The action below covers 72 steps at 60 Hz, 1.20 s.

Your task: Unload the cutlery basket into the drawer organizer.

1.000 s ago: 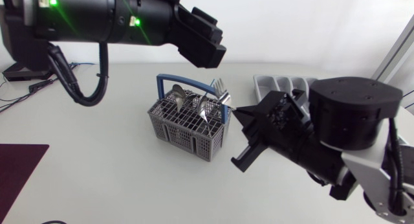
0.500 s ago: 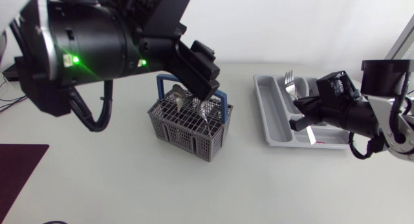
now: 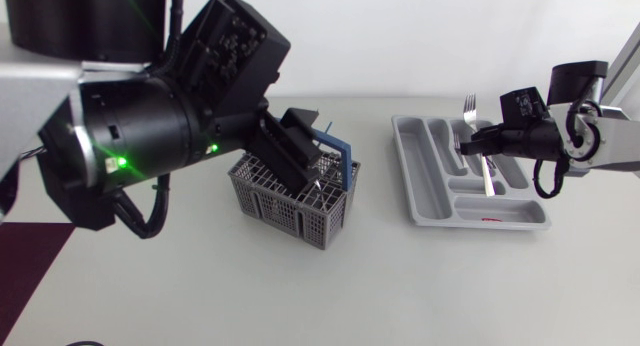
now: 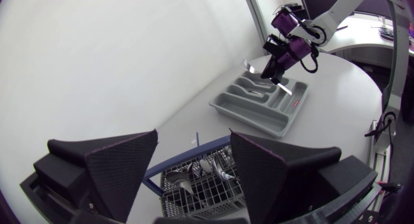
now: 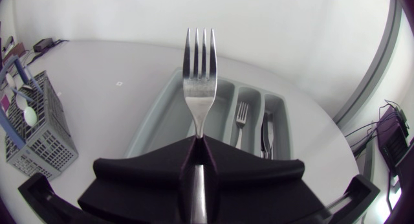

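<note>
**Fork pinched over the tray; spoons wait in the basket**

- Our right gripper (image 5: 197,145) is clamped on the fork (image 5: 199,81). Both wedge fingers squeeze the flat handle just below the neck, tines pointing out ahead.
- From overhead the fork hangs above the drawer organizer (image 3: 420,191), over its middle troughs.
- Our left gripper (image 4: 194,136) is spread wide with nothing between the fingers, poised over the cutlery basket (image 4: 206,193).

Handling: The fork is polished steel, so we judge it rigid, light and slick. A narrow handle held between broad pads could pivot if the pinch sits far from the balance point.

Materials:
- The organizer is smooth grey moulded plastic with long troughs and rounded corners.
- A smaller fork (image 5: 240,114) lies in one trough. A darker piece in the next may be a knife; it is too small to be sure.
- The basket is a grey plastic lattice with a blue hoop handle (image 3: 338,151).
- The spoons (image 4: 178,183) stand bowl-up inside it. Only the bowls and necks clear the rim, so we reckon the neck is the place to grip, since the curved bowls would slide.
</note>
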Tool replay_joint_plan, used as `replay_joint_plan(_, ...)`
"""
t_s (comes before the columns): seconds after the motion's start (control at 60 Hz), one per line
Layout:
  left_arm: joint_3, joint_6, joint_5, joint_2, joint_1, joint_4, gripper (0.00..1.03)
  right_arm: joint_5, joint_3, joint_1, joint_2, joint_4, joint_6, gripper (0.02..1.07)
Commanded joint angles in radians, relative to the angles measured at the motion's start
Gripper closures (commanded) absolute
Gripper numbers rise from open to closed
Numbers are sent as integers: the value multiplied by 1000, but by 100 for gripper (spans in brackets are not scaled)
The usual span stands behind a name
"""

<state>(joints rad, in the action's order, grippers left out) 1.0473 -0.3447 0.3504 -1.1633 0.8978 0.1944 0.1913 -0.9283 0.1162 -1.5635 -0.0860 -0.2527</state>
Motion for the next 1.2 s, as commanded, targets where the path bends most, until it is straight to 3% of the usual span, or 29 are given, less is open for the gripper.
replay_joint_plan(0.0, -50, -27, 10, 28, -10, -23, 10, 8, -78, 17, -78, -11, 41, 101)
replay_joint_plan(0.367, -150, -40, 10, 91, -20, -82, 10, -13, -339, 54, -334, 54, 92, 101)
replay_joint_plan(0.8, -199, -53, 9, 129, -43, -113, 10, -27, -704, 89, -630, 226, 110, 101)
replay_joint_plan(1.183, -208, -59, 7, 146, -45, -113, 10, -47, -859, 99, -771, 336, 161, 99)
